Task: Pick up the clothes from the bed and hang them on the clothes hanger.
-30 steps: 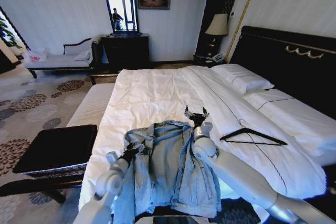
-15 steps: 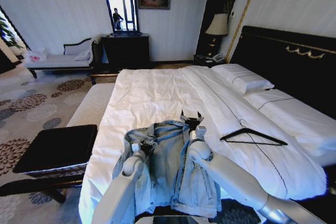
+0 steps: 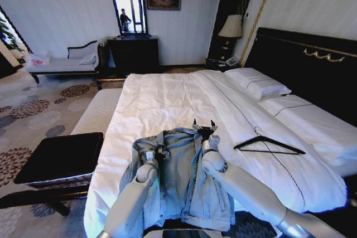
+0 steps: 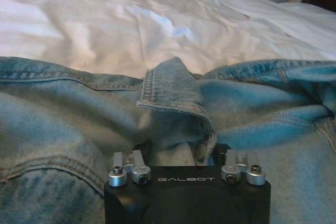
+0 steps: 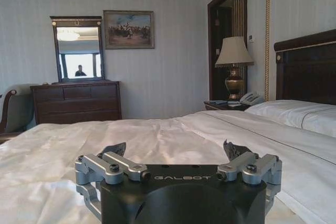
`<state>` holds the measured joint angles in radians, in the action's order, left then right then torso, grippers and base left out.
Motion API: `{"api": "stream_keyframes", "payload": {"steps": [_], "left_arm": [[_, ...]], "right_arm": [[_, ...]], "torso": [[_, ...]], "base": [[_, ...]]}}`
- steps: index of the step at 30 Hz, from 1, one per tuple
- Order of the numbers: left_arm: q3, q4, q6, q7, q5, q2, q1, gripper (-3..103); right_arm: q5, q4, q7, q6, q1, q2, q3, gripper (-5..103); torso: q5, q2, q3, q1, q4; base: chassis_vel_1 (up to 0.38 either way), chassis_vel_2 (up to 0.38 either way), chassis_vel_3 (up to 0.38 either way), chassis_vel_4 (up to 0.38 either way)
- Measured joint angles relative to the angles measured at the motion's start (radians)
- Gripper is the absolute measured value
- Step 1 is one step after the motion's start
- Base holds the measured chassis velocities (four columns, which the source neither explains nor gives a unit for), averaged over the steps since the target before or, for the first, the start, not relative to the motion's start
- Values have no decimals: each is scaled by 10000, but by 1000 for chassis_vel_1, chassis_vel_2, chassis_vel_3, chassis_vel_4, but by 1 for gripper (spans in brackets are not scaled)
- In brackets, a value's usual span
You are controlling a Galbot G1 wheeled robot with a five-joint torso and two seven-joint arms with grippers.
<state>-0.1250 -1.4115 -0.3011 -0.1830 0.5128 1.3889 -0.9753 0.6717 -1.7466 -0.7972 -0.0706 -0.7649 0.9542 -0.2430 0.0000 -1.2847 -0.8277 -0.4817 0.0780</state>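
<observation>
A faded denim jacket [image 3: 178, 179] lies spread open at the lower centre of the head view, draped over the near edge of the wide white bed [image 3: 162, 101], its collar end toward the far side of the bed. The left end effector [image 3: 155, 154] sits low on the jacket's left half, just below the collar; in the left wrist view its fingers are buried in bunched denim [image 4: 173, 103], a fold of cloth rising between them, and it is closing on the jacket [image 4: 63, 129]. The right end effector [image 3: 204, 127] hovers at the jacket's upper edge, near the centre of the head view, with its fingers spread apart; in the right wrist view the same end effector [image 5: 178, 153] stands wide open above the white sheet, nothing between its fingertips [image 5: 116, 148]. The black triangular hanger [image 3: 269, 145] lies flat on the bed at centre right of the head view, well apart from the jacket and from both arms. White pillows [image 3: 257, 83] rest against the black headboard [image 3: 304, 65] at the upper right.
</observation>
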Motion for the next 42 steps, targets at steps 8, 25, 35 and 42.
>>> {"api": "stream_keyframes", "payload": {"steps": [8,25,35,42], "left_arm": [[-283,-217,164,218,90,-55,-202,26],[-2426,-2107,447,741,1757,-550,-883,8],[-2813,-1255,571,1096,1660,-929,-494,8],[-2779,-939,680,901,1264,-722,-579,8]], "right_arm": [[-134,258,7,-1,103,98,-87,100],[561,275,45,-128,35,58,34,100],[660,244,86,-147,56,185,-53,100],[990,28,267,-332,-47,49,51,100]], "torso": [[0,-2,0,0,0],[0,-2,0,2,0],[-1,-2,0,1,1],[-1,-1,0,0,2]], "base": [[0,0,0,0],[0,0,0,0],[0,0,0,0],[0,0,0,0]]}}
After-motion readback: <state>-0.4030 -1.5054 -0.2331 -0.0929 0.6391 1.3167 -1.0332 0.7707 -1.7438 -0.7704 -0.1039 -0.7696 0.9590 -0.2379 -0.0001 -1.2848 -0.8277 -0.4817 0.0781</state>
